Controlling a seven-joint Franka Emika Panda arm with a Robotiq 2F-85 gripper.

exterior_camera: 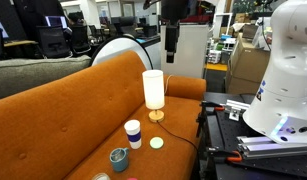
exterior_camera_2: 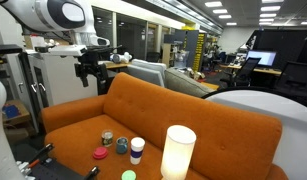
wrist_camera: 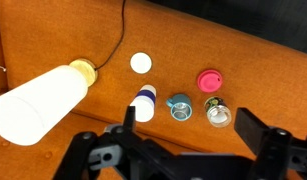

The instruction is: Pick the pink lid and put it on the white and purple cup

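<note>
One pink lid (wrist_camera: 208, 80) lies on the sofa (wrist_camera: 43, 30) well below the gripper (wrist_camera: 178, 150), whose jaws stand wide apart, with one white and purple cup (wrist_camera: 143, 103) near it, two more cups, a grey-teal cup (wrist_camera: 179, 106) between them and a shiny cup (wrist_camera: 219, 115) beside the lid, one pale disc (wrist_camera: 141, 63) and one lamp (wrist_camera: 38, 103).
</note>
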